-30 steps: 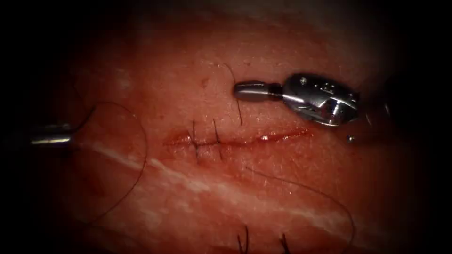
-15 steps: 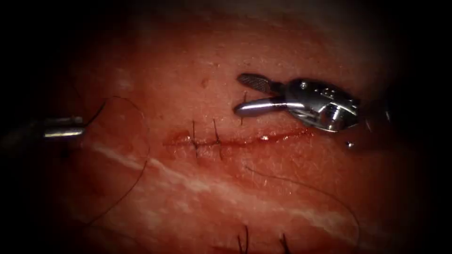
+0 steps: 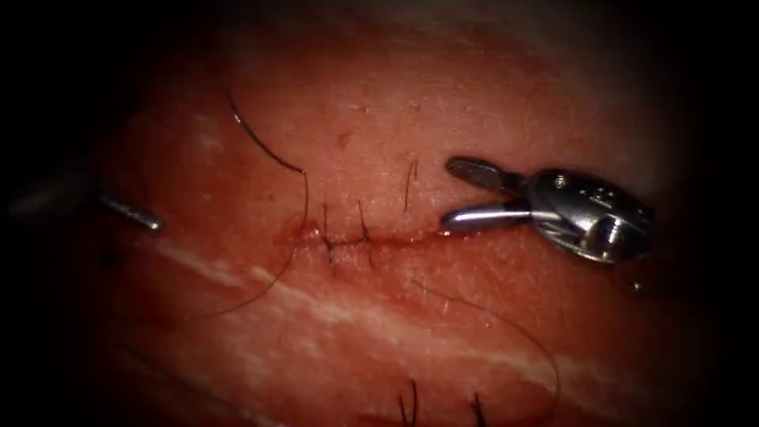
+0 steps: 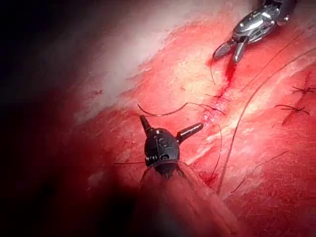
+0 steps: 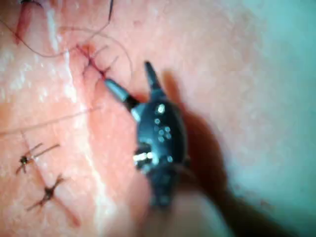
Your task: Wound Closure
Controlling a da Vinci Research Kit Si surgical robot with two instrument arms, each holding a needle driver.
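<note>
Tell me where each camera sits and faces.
Endoscope: above and in front, facing the red pork tissue and its stitched cut; the open silver right tool and the left tool show.
Left wrist: looks along its shaft at the left tool, open and empty; right tool beyond.
Right wrist: looks along its shaft at the right tool, empty.
Shared: the cut's dark stitches, loose dark thread.
</note>
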